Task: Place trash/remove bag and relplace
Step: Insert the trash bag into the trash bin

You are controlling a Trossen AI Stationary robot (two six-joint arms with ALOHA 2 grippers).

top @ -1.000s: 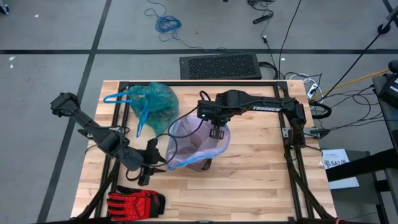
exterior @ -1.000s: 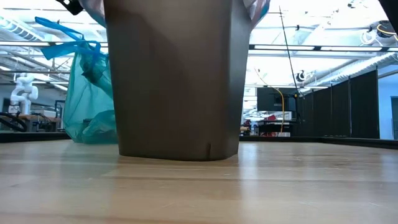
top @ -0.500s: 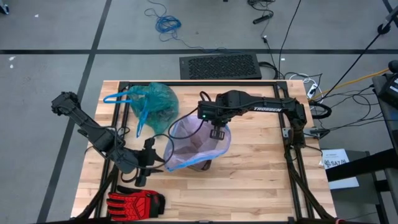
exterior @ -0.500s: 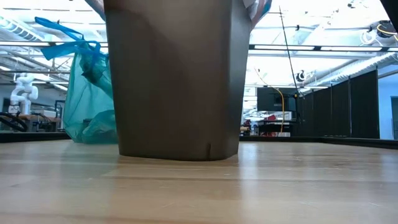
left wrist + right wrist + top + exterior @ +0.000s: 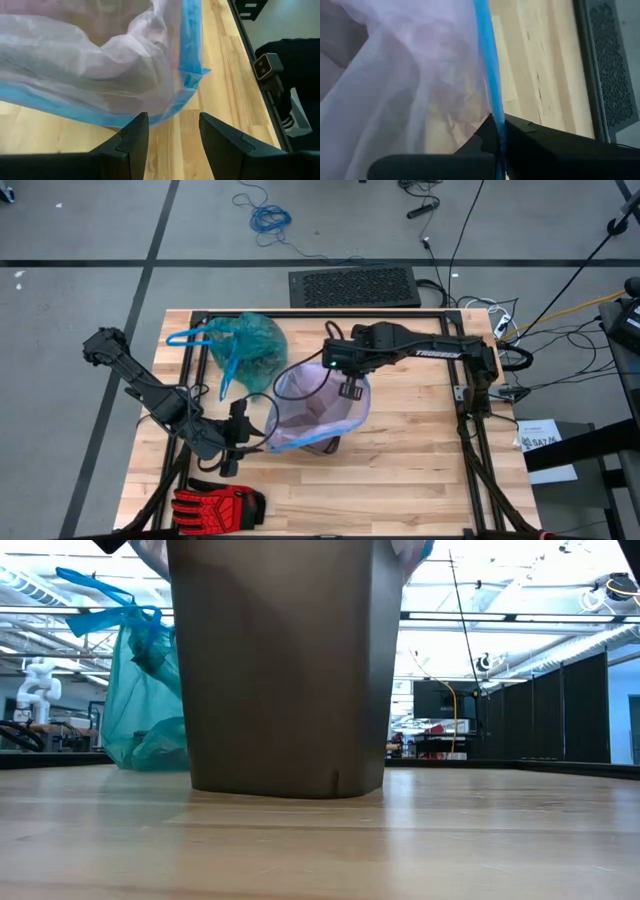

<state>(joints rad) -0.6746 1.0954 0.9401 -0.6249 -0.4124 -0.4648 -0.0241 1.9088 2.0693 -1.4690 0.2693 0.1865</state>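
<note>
A red-and-black glove (image 5: 219,505) lies flat on the wooden table (image 5: 420,470), at its near left corner. The brown bin (image 5: 280,670) stands upright near the table's middle, lined with a pale lilac bag (image 5: 318,412) whose blue rim (image 5: 189,45) hangs over the bin's edge. On the floor beyond the table's far edge lie a black perforated mat (image 5: 354,286) and a coiled blue cable (image 5: 268,220).

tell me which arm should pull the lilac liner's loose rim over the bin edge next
Right, probably. The left gripper is open right at the slack blue rim of the lilac bag, free to grab it. The right gripper is shut on the bag's rim at the far side of the bin, so it should pull.
</note>
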